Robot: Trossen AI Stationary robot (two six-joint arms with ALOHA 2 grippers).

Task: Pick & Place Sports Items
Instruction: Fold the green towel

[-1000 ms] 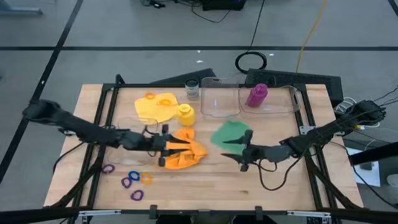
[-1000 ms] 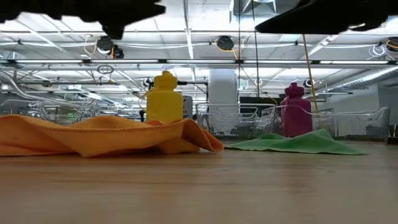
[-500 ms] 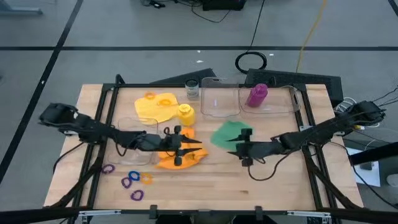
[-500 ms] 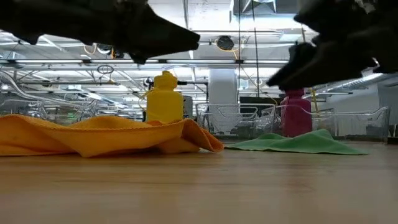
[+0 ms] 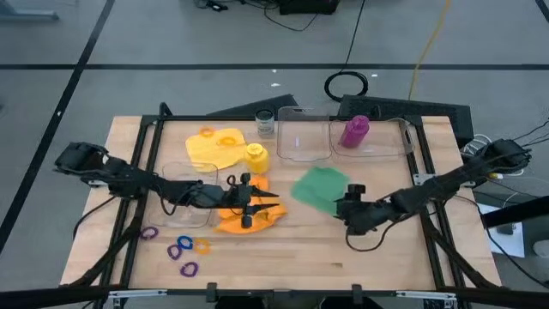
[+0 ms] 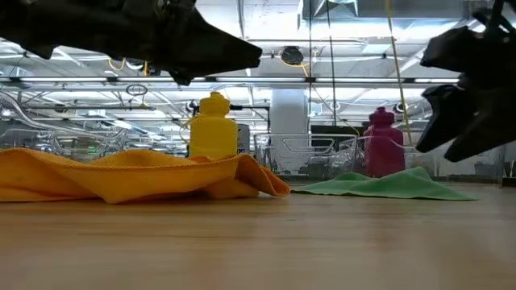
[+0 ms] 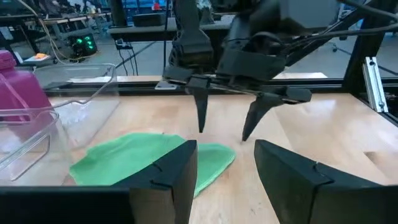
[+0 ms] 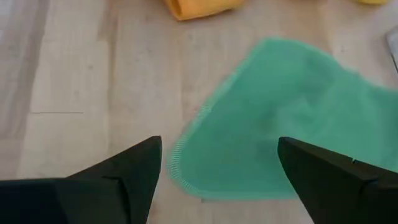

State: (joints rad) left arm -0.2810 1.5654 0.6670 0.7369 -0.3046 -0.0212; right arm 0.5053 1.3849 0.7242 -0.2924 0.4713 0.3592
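An orange cloth [image 5: 249, 216] lies crumpled on the table's middle. My left gripper [image 5: 268, 204] hangs open just above it, nearly level, clear of the cloth in the low view [image 6: 256, 56]. A green cloth [image 5: 319, 186] lies flat to the right of it. My right gripper [image 8: 219, 142] stands open above the green cloth's near edge [image 8: 186, 155], slanting down, with nothing between its fingers. A yellow bottle [image 5: 256, 156] stands upright by a yellow cloth [image 5: 214, 148]. A purple bottle [image 5: 354, 130] stands in a clear box. Several coloured rings [image 5: 180, 249] lie at the near left.
Two clear boxes [image 5: 304, 139] [image 5: 386, 142] and a small glass jar [image 5: 265, 124] stand along the far edge. Another clear box [image 5: 184, 202] sits under my left arm. An orange ring [image 5: 207, 133] lies on the yellow cloth. Bare wood spreads along the near edge.
My left gripper moved toward the table's right edge and sank over the orange cloth, then kept still. My right gripper tipped from near level to slanting down and sank toward the green cloth's near edge. The cloths have not moved.
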